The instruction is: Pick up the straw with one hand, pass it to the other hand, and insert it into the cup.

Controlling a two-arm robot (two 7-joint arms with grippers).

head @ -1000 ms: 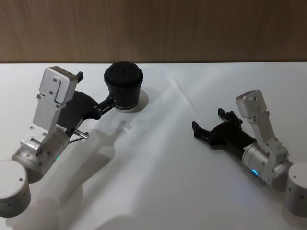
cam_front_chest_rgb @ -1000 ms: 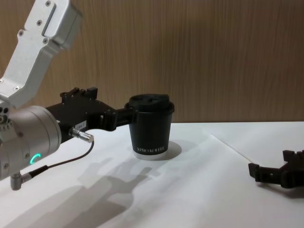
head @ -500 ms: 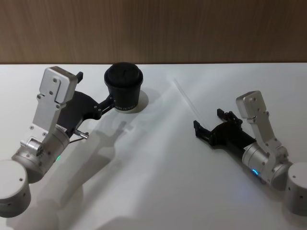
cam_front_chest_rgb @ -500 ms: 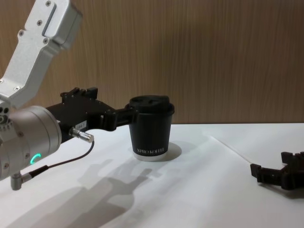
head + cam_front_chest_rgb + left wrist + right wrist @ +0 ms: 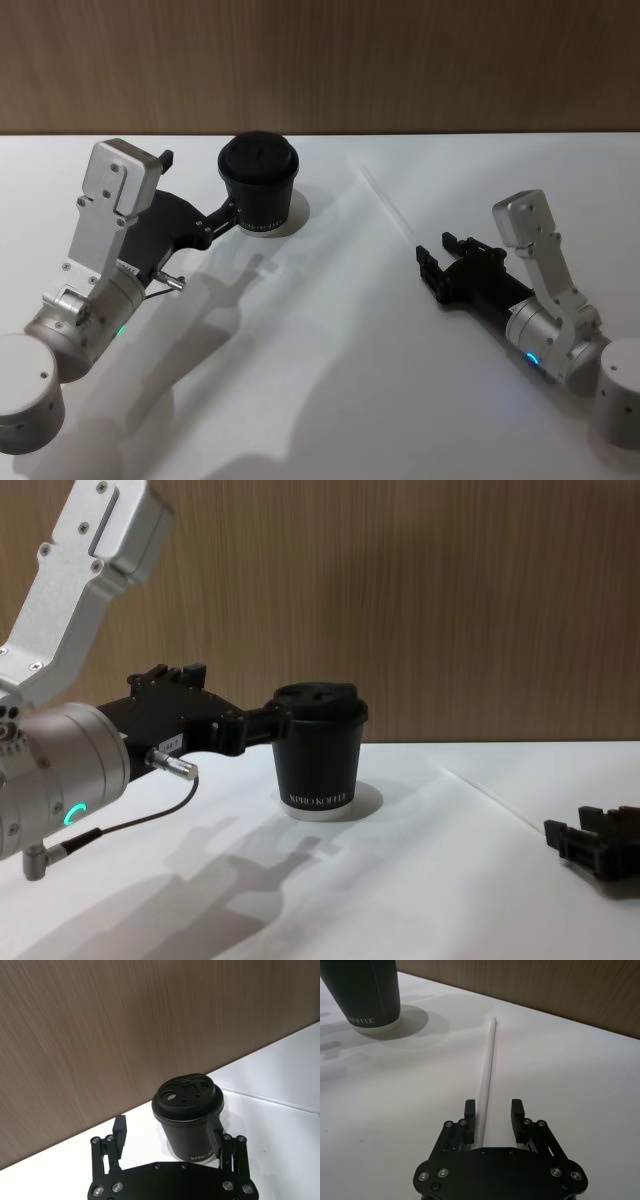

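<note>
The black lidded cup (image 5: 258,186) stands upright at the back of the white table (image 5: 330,360). My left gripper (image 5: 198,185), on a silver wrist with a green ring, is open just left of the cup. In the left wrist view one of its fingertips (image 5: 218,1132) sits against the cup (image 5: 189,1110) wall. The thin white straw (image 5: 392,208) lies flat on the table to the right. My all-black right gripper (image 5: 493,1110) is closing low over the near end of the straw (image 5: 489,1060), which runs between its fingers, closer to one of them.
A wooden wall (image 5: 400,60) closes off the table's far edge. The left arm's black cable (image 5: 130,820) hangs under its wrist. Bare table surface lies between the two arms and in front of the cup (image 5: 320,750).
My right gripper has partly closed its fingers around the straw's near end. The left arm and the cup have stayed put.
</note>
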